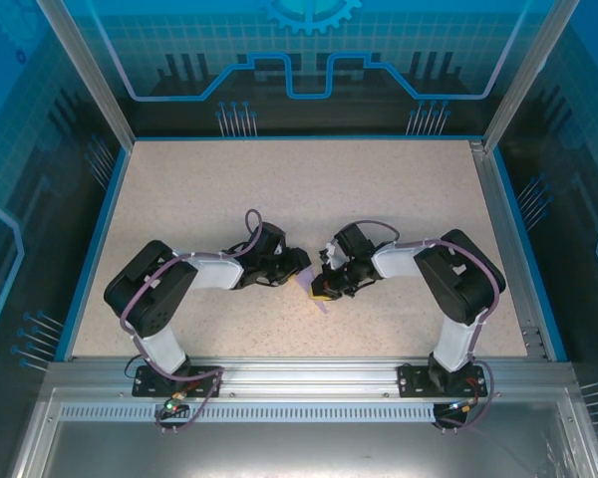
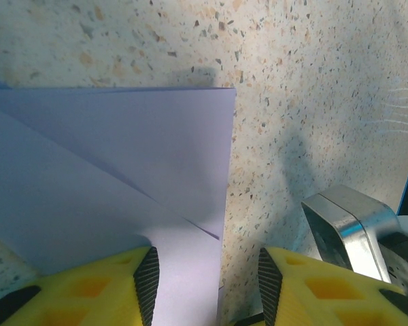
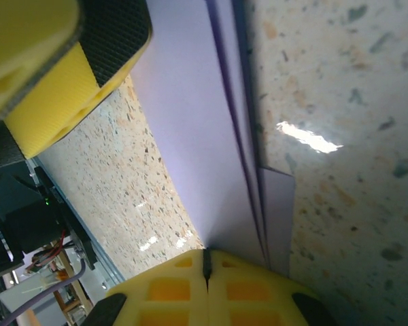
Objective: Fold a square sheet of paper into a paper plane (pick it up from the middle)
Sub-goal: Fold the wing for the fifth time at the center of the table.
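Two robot arms meet nose to nose at the middle of the speckled counter [image 1: 279, 189], over a part-folded sheet of lavender paper [image 2: 109, 176]. On the left, the left gripper [image 2: 207, 272] hangs low with its yellow, black-padded jaws apart. The paper's straight right-hand edge runs into the gap between them, and a diagonal crease crosses the sheet toward the left-hand jaw. There the paper lies against the counter, several folded layers showing. Just to its right, a shiny metal bracket [image 2: 347, 231] catches the light. On the right, the right gripper [image 3: 205, 261] has its jaws pressed together — on top of the paper's stacked, folded layers, which run beneath them. Seen from above, a pale sliver of paper peeks out between the two grippers, toward the counter's near side.
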`<action>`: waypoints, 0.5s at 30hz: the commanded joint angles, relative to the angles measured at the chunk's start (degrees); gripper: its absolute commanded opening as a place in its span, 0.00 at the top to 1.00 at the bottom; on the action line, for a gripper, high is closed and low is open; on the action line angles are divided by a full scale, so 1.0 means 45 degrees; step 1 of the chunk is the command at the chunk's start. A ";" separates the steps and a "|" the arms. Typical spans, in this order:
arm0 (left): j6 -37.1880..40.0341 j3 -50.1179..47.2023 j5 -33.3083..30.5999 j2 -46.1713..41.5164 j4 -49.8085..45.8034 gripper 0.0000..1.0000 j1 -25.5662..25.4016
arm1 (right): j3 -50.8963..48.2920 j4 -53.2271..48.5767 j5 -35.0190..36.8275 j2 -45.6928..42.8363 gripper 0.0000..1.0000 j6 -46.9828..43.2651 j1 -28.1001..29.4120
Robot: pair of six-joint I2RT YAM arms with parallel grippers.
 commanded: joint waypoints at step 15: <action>-0.0190 -0.0162 -0.0610 0.0885 -0.0994 0.53 0.0270 | -0.2444 -0.3374 0.1099 -0.1924 0.95 -0.1594 0.0037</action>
